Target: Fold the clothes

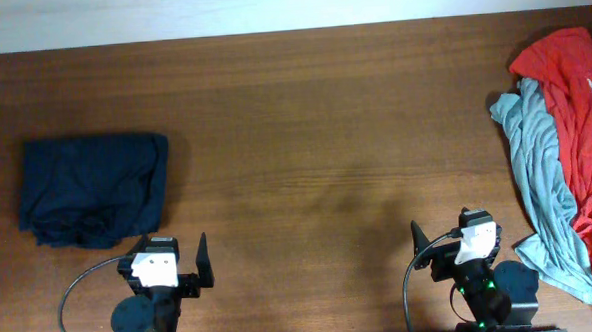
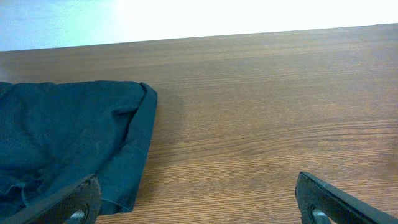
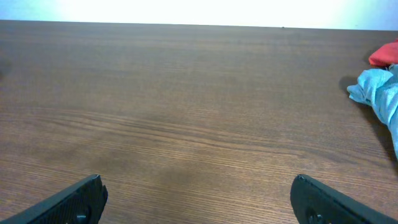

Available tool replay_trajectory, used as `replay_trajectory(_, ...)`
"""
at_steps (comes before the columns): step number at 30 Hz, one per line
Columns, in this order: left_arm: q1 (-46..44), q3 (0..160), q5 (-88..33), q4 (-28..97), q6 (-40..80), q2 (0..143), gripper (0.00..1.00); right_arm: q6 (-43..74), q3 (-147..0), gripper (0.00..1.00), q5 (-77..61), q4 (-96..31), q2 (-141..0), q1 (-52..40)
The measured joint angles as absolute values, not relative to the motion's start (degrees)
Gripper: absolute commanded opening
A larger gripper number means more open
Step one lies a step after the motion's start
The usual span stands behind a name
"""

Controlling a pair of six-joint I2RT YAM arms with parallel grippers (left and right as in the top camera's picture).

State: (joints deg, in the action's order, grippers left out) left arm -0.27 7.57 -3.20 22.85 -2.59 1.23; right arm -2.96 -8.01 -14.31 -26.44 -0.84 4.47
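Observation:
A folded dark navy garment [image 1: 92, 188] lies at the left of the wooden table [image 1: 305, 136]; it also fills the left of the left wrist view [image 2: 68, 137]. A red shirt [image 1: 586, 123] lies crumpled over a light blue garment [image 1: 538, 165] at the right edge. The right wrist view shows the light blue garment [image 3: 380, 93] and a bit of the red shirt [image 3: 384, 55] at its far right. My left gripper [image 1: 170, 262] is open and empty at the front, just below the navy garment. My right gripper [image 1: 457, 241] is open and empty, left of the pile.
The table runs on under both arms to the bottom of the overhead view. A pale wall strip [image 1: 269, 7] borders the far edge. Bare wood lies between the navy garment and the pile.

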Motion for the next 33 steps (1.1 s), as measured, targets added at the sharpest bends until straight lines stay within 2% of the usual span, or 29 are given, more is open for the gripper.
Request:
replay_trajectory(8, -0.27, 7.55, -10.46, 18.24, -2.57, 1.32, 0.99, -2.11, -7.97, 0.99, -20.67, -22.98, -0.84, 4.47)
replay_trajectory(16, -0.27, 14.22, -13.52, 15.57, -2.13, 7.14, 0.99, 9.23, -12.27, 0.99, -24.08, -21.04, -1.30, 4.47)
replay_trajectory(22, -0.27, 33.69, -12.84, 24.14, -1.96, 26.65, 0.99, 11.68, -26.26, 0.99, -23.42, -28.56, -10.04, 4.47)
replay_trajectory(29, -0.27, 57.93, -12.21, 42.11, -2.04, 53.95, 0.99, 8.93, -48.60, 0.99, -20.21, -43.92, -33.54, 4.47)
replay_trajectory(33, -0.27, 68.25, -12.14, 49.15, -2.20, 64.95, 0.99, 6.17, -62.65, 0.99, -21.43, -50.54, -46.28, 4.47)
